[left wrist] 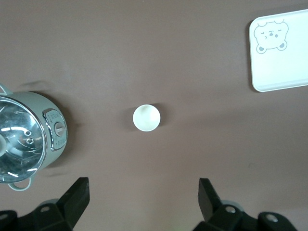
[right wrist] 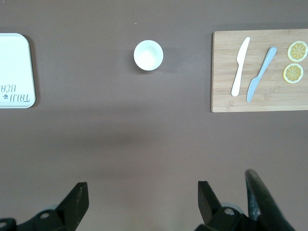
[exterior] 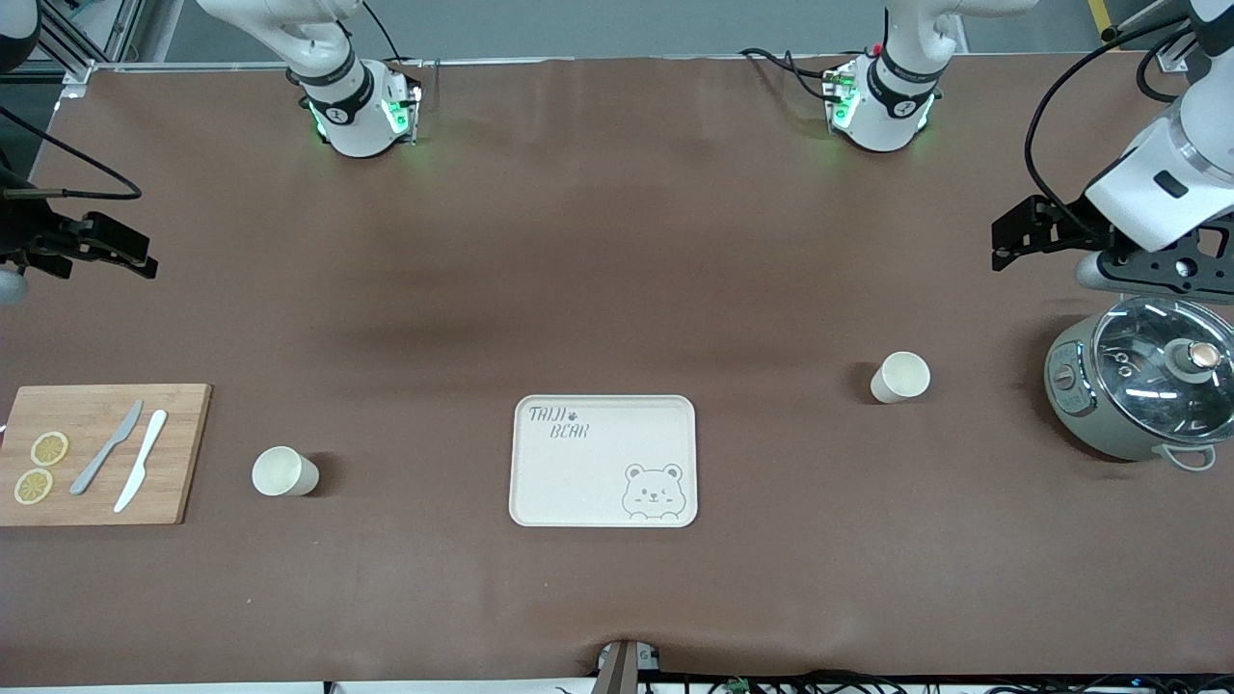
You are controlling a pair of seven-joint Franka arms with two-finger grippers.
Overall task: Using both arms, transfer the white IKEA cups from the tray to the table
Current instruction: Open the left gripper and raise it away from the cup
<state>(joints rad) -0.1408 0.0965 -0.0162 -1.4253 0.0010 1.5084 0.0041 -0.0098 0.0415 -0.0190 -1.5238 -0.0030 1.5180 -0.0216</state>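
We see a wide brown desk with two white robot arms based along its top edge. In the middle, toward the front camera, lies the cream tray, and nothing stands on it. Both cups already sit on the desk, well apart from the tray. One cup stands toward the left arm's end, between the tray and a grey cooker with a glass lid. The other cup stands toward the right arm's end, between the tray and a wooden board that carries two knives and two lemon slices.

The left gripper hangs over bare desk just beside the cooker, fingers spread apart, holding nothing. The right gripper hangs over bare desk at its own end, fingers also apart and empty.

We judge the move as good as done, since the tray is bare. What remains is for each arm to wait clear: we would keep both grippers high and away from the cups, the cooker lid and the board, so nothing gets knocked.

Each cup lies below and well apart from its gripper, in line with the gap between the fingers in the wrist views.
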